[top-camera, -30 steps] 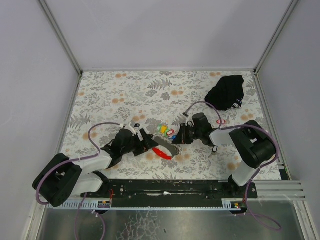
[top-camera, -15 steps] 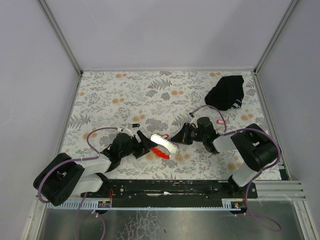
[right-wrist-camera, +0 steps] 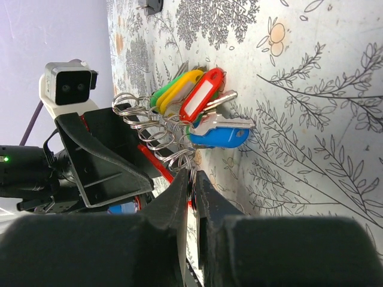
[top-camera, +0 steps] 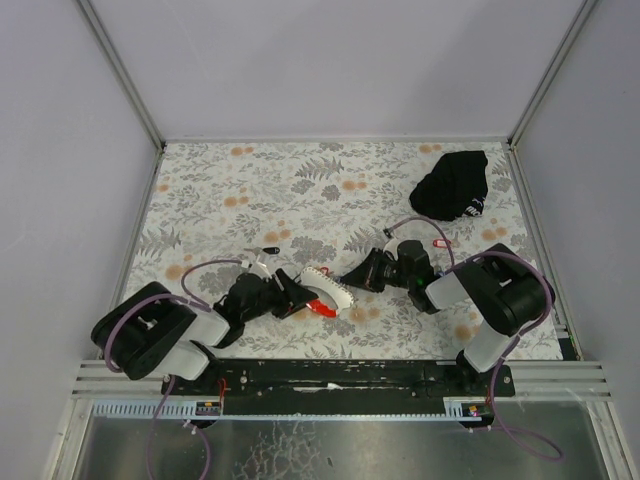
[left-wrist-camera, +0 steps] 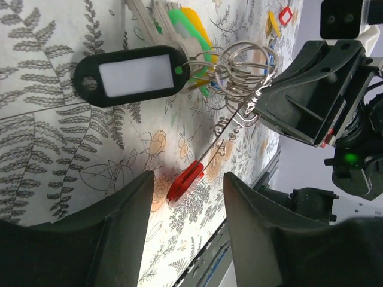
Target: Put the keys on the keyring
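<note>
1. The right gripper (right-wrist-camera: 191, 178) is pinched almost shut on the wire of the keyring (left-wrist-camera: 242, 63), at 6 o'clock of the flowered table (top-camera: 300, 190).
2. The left gripper (left-wrist-camera: 188, 174) faces it from 9 o'clock with its fingers about half open and closing, gripping nothing. The strap's red end (left-wrist-camera: 184, 181) lies between them.
3. The keys (right-wrist-camera: 218, 136) fan out from the rings onto the tabletop, with blue, red, yellow and green tags in the right wrist view.
4. A black tag (left-wrist-camera: 134, 75) with a white label lies flat at 9 o'clock of the rings in the left wrist view.
5. A lone red tag (top-camera: 441, 241) lies apart at 2 o'clock of the right gripper.
6. A black cloth (top-camera: 452, 185) sits well apart, at 1 o'clock on the table.
</note>
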### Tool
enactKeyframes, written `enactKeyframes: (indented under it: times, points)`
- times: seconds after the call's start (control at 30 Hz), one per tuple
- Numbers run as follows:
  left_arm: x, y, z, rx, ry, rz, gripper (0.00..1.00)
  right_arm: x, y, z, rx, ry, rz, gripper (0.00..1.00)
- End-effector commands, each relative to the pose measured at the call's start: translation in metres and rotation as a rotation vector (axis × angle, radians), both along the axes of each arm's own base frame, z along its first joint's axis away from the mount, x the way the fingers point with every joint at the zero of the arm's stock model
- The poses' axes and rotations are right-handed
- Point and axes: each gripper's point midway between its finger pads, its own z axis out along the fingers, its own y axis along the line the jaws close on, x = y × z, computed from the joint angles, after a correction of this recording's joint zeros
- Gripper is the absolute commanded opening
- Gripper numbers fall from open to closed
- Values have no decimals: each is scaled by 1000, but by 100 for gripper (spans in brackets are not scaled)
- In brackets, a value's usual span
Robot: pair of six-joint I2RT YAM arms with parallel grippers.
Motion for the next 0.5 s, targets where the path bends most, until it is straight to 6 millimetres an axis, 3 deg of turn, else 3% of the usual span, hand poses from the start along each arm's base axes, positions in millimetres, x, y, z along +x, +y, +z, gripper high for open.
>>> enactKeyframes:
  times: [0.0, 0.13, 0.33, 0.47]
  points:
    - [5, -13, 34, -126, -142, -32, 44, 5, 6, 20, 57, -70, 4, 0]
    - [5, -13, 45, -147, -200, -40, 31, 2, 2, 12, 7, -76, 12, 2]
    - [7, -15, 57, -107, -288, -82, 1, 4, -3, 26, -57, -162, 35, 12]
    - [11, -17, 70, -43, -369, -122, 0, 4, -8, 38, -113, -239, 56, 21]
